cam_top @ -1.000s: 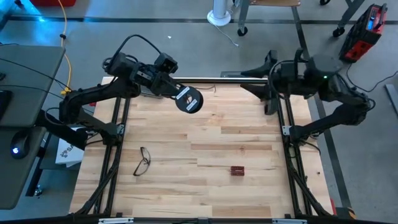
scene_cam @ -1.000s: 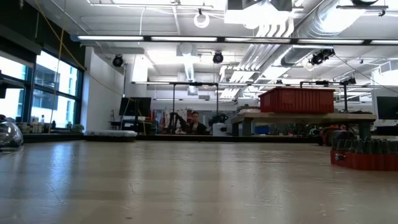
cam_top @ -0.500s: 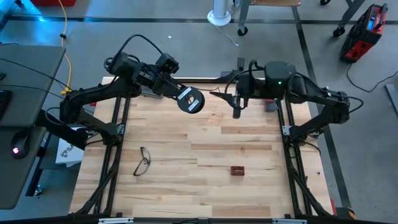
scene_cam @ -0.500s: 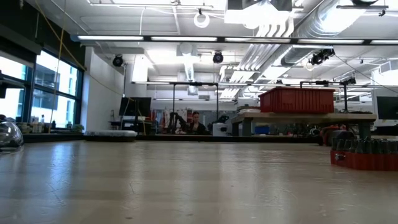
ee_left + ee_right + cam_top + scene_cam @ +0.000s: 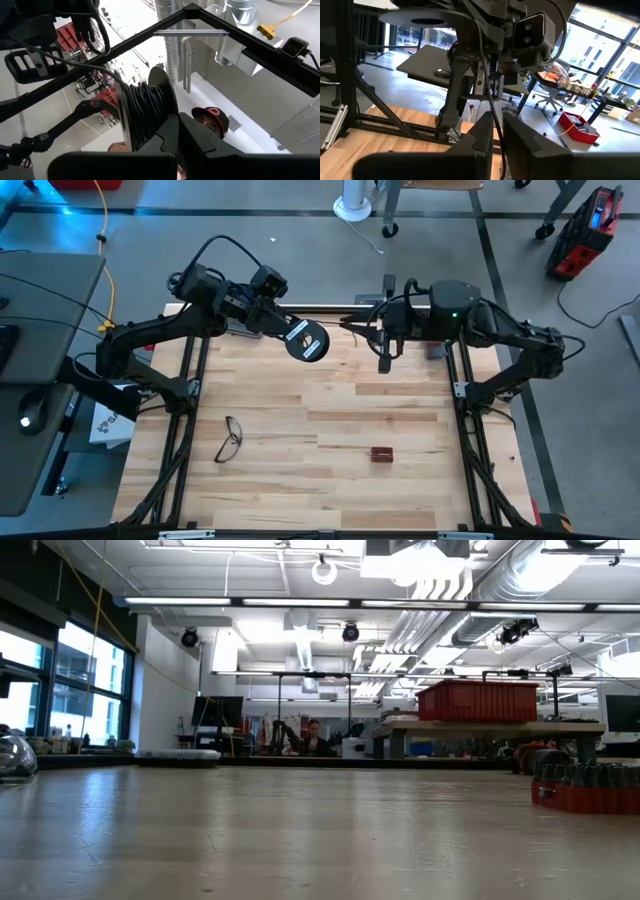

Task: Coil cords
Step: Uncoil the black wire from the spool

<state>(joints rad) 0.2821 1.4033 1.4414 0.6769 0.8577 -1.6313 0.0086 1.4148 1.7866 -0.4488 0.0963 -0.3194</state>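
Right wrist view: wire (image 5: 496,131) between right jaws.

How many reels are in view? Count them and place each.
1. The reel is held by the left gripper above the table's far left part; its wound wire shows in the left wrist view.

Thin wire (image 5: 493,116) — between end effector (image 5: 498,131) fingers

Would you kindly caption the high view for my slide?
Left gripper holds the reel above the table; right gripper pinches the wire.
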